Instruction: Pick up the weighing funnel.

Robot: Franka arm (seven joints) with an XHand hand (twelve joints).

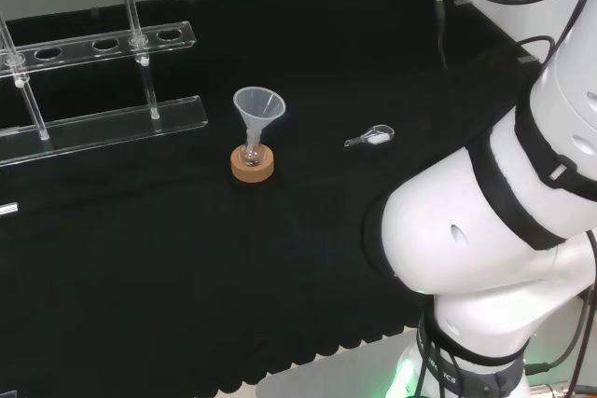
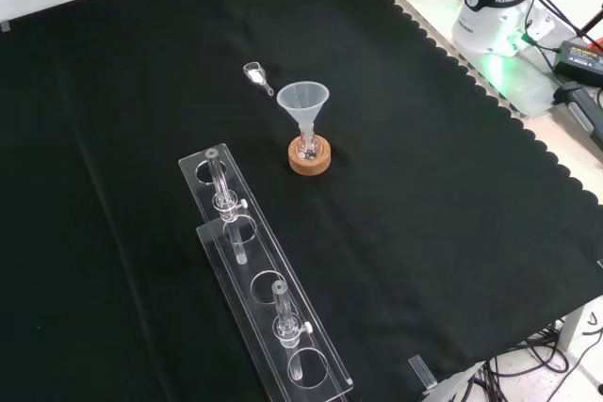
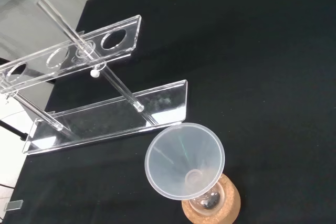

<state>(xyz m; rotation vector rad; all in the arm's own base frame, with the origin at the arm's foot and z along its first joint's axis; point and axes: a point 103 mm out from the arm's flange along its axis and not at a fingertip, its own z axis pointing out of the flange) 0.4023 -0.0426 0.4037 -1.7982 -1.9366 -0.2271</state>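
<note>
The weighing funnel (image 1: 371, 136) is a small clear scoop with a short stem and some white powder in it. It lies flat on the black cloth, to the right of the big funnel in the head view. In the front view the weighing funnel (image 2: 256, 74) lies just beyond and left of the big funnel. Nothing touches it.
The big funnel (image 1: 257, 111) stands mouth up in a small flask on a cork ring (image 1: 253, 163); it also appears in the front view (image 2: 303, 105) and wrist view (image 3: 184, 160). A clear tube rack (image 1: 103, 123) holding glass rods stands left of it, also seen as rack (image 2: 259, 280) and rack (image 3: 105, 116).
</note>
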